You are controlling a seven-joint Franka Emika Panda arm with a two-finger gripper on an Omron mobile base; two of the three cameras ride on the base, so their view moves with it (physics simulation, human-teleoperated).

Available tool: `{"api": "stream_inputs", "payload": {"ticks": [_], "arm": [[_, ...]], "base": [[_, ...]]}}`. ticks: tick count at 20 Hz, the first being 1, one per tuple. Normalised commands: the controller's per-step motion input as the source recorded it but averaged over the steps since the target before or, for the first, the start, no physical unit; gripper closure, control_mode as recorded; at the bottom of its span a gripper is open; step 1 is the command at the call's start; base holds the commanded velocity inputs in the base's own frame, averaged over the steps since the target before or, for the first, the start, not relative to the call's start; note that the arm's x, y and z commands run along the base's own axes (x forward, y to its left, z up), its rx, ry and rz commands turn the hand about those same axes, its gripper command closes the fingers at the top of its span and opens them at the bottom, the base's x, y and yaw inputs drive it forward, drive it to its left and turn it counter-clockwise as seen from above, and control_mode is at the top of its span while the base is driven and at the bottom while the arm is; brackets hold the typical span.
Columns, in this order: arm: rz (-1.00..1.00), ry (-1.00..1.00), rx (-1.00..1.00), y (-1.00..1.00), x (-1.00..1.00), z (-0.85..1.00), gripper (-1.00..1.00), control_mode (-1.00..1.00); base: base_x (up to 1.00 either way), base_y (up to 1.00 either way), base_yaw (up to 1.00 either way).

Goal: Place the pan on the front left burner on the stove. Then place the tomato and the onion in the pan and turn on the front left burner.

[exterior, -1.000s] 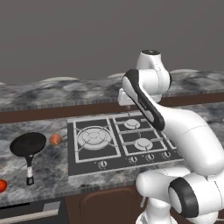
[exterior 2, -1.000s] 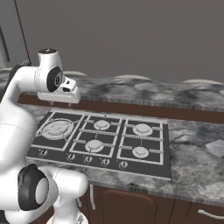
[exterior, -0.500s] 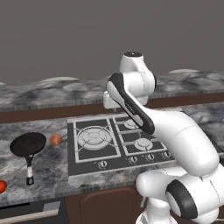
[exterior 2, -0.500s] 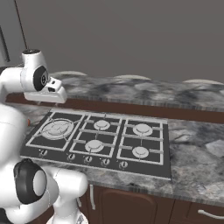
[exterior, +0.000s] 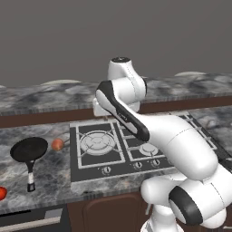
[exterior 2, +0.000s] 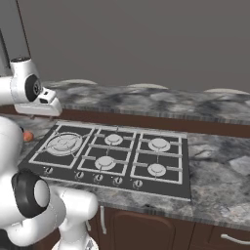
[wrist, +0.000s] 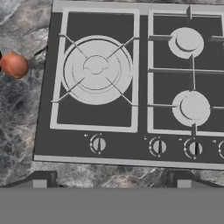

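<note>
The black pan (exterior: 28,150) lies on the counter left of the stove (exterior: 136,147), its handle pointing toward the front edge. The onion (exterior: 57,144) (wrist: 14,64) (exterior 2: 28,136) rests between the pan and the stove's left edge. At the far left counter edge sits the tomato (exterior: 1,193). The front left burner (exterior: 96,142) (wrist: 97,69) (exterior 2: 64,143) is bare. My gripper (wrist: 111,183) hangs open and empty above the stove's left side, looking down on the big burner; its white hand (exterior: 100,108) (exterior 2: 48,105) hovers well above the grate.
A row of round knobs (wrist: 98,143) runs along the stove's front edge. Smaller burners (wrist: 187,41) lie to the right of the big one. A raised back ledge (exterior 2: 146,105) runs behind the stove. Marbled counter (exterior 2: 219,166) extends on both sides.
The arm has swung left over the stove, carrying the hand from above the middle burners to above the left side. The jaws stayed open. Pan, onion and tomato have not moved.
</note>
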Motion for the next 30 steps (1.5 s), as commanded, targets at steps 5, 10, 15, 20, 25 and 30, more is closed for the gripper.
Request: {"api": "stream_inputs", "payload": {"ticks": [5, 10, 15, 20, 25, 30], "arm": [[0.00, 0.06, -0.01, 0.40, 0.00, -0.16, -1.00, -1.00], [0.00, 0.06, -0.01, 0.36, 0.00, -0.17, -1.00, -1.00], [0.00, 0.04, -0.02, 0.42, 0.00, -0.12, -1.00, -1.00], [0.00, 0.04, -0.02, 0.43, 0.00, -0.14, -1.00, -1.00], [0.00, 0.05, -0.02, 0.43, 0.00, -0.16, -1.00, -1.00], [0.00, 0.04, -0.02, 0.40, 0.00, -0.14, -1.00, -1.00]], "base": [[0.00, 0.00, 0.00], [0.00, 0.00, 0.00], [0.00, 0.00, 0.00], [0.00, 0.00, 0.00], [0.00, 0.00, 0.00], [0.00, 0.00, 0.00]]}}
